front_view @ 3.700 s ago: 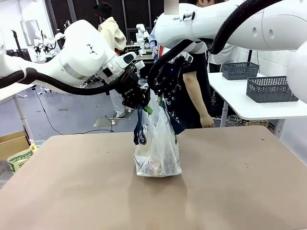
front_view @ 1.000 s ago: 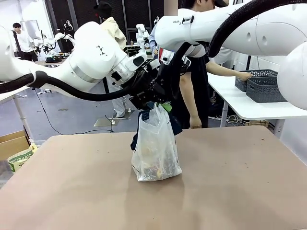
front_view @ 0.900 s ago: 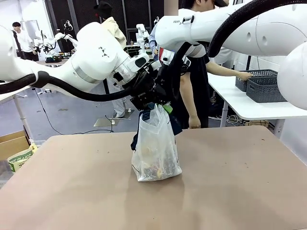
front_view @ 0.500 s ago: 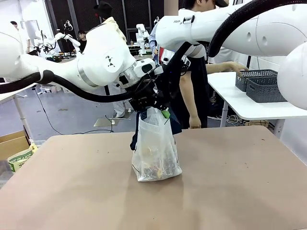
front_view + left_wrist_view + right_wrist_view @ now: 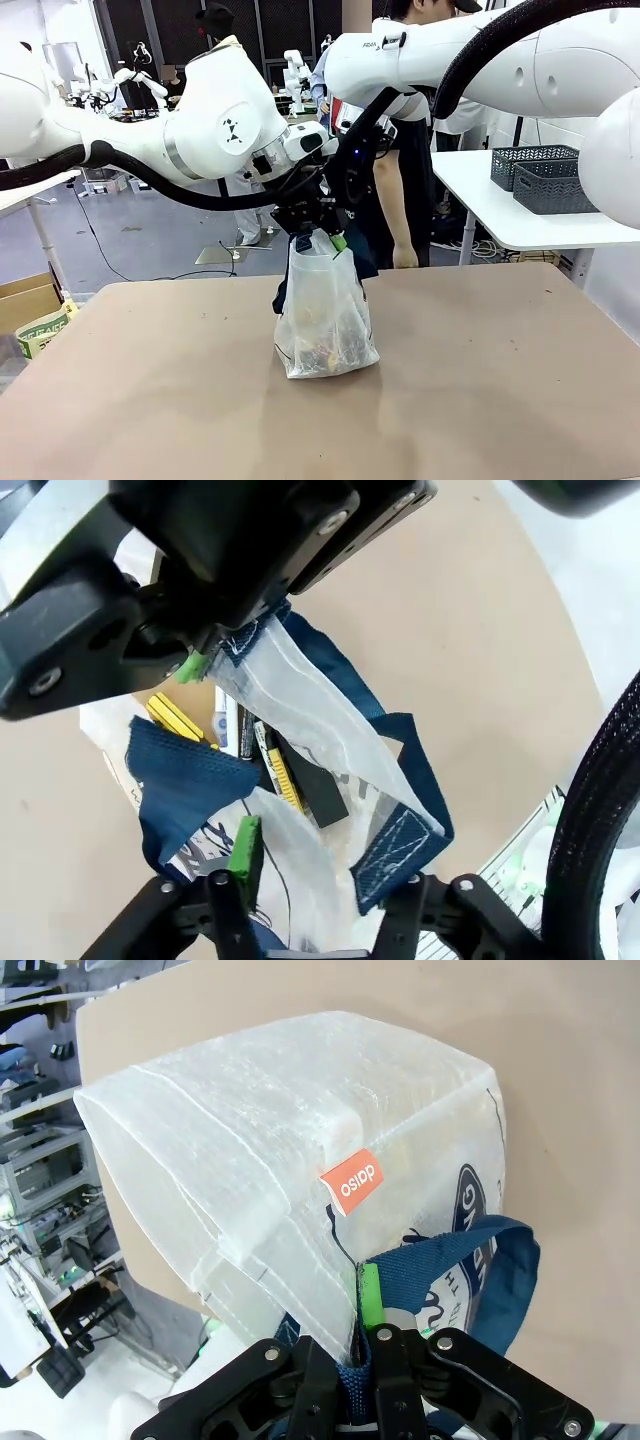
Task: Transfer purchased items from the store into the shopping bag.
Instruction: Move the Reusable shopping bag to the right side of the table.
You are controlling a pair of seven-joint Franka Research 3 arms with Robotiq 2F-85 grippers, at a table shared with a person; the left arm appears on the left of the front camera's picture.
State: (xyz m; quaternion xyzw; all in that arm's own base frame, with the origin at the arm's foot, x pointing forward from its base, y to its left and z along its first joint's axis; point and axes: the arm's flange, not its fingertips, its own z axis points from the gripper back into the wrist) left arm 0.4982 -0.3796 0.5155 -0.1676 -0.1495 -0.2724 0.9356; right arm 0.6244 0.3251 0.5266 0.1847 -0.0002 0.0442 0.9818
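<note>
The shopping bag (image 5: 325, 318), clear plastic with navy handles, stands on the brown table (image 5: 150, 400). My right gripper (image 5: 340, 228) is shut on its rim by a navy strap (image 5: 490, 1260); the pinch point (image 5: 366, 1332) shows in the right wrist view. My left gripper (image 5: 306, 218) hangs over the bag's mouth, open (image 5: 320, 885), with the rim and a navy handle (image 5: 400, 845) between its spread fingers. Inside the bag lie purchased items: a yellow pack (image 5: 176, 718) and a black pack (image 5: 312, 788). The bag's white lining (image 5: 270, 1130) carries an orange tag.
Two dark grey slotted baskets (image 5: 548, 180) stand on a white side table (image 5: 520, 225) at the right. A person (image 5: 400, 200) stands at the table's far side behind the bag. A cardboard box (image 5: 30, 310) sits on the floor at the left.
My left arm has swung right, bringing its gripper over the bag's mouth beside the right gripper. The person's hand has left the baskets on the side table.
</note>
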